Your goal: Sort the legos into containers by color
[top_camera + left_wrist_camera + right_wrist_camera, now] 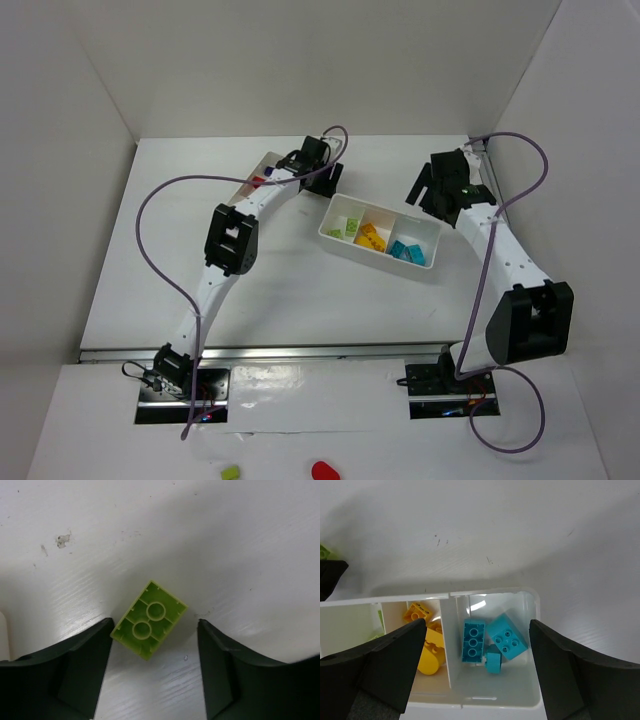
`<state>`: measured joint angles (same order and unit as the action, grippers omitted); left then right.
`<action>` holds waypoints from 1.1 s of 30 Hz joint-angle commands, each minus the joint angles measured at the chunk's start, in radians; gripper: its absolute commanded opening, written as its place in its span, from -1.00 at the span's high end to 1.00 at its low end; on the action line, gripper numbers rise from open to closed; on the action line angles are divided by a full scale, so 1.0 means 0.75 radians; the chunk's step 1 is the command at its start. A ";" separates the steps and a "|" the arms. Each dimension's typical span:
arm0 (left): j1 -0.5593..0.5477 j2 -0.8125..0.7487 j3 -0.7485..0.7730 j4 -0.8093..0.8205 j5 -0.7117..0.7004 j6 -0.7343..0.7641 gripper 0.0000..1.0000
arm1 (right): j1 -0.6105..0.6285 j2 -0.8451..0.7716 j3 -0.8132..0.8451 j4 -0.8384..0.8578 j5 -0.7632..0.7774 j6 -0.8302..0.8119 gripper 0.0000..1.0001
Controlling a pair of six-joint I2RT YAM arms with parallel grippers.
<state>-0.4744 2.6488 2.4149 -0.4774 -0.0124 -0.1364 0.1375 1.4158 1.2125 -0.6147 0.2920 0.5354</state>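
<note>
A lime green lego [149, 620] lies upside down on the white table, between the fingertips of my open left gripper [155, 626]; its corner is close to the left finger [92, 655]. In the top view the left gripper [326, 178] is at the far middle, between the two containers. My right gripper [477, 625] is open and empty above the cyan end compartment of the right container [490, 593], which holds three cyan legos [474, 640]. Yellow legos [427, 650] lie in its middle compartment. From above this container [345, 251] shows green, yellow and cyan legos, with the right gripper [428, 190] near its far end.
The left container [268, 158], partly hidden under the left arm, holds red [258, 181] and purple pieces. White walls enclose the table on three sides. A lime piece [231, 472] and a red piece [323, 470] lie on the near ledge behind the arm bases.
</note>
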 commanded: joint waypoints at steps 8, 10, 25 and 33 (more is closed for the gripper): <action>0.005 -0.081 -0.052 0.045 0.037 -0.017 -0.13 | 0.023 0.000 0.060 0.034 0.036 0.020 -0.82; 0.005 -0.142 -0.098 0.058 0.025 -0.017 -0.04 | 0.023 0.012 0.060 0.046 0.036 0.020 -0.82; 0.005 -0.594 -0.250 -0.030 0.014 -0.100 0.57 | 0.089 -0.012 0.091 0.059 0.018 0.008 -0.82; -0.089 -0.838 -0.605 -0.085 0.147 -0.200 0.62 | 0.115 -0.131 0.026 0.059 0.030 0.020 -0.82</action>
<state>-0.4908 2.0422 2.0563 -0.4999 0.0380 -0.2401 0.2138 1.3888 1.2377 -0.6121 0.2989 0.5419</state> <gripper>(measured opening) 0.465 0.907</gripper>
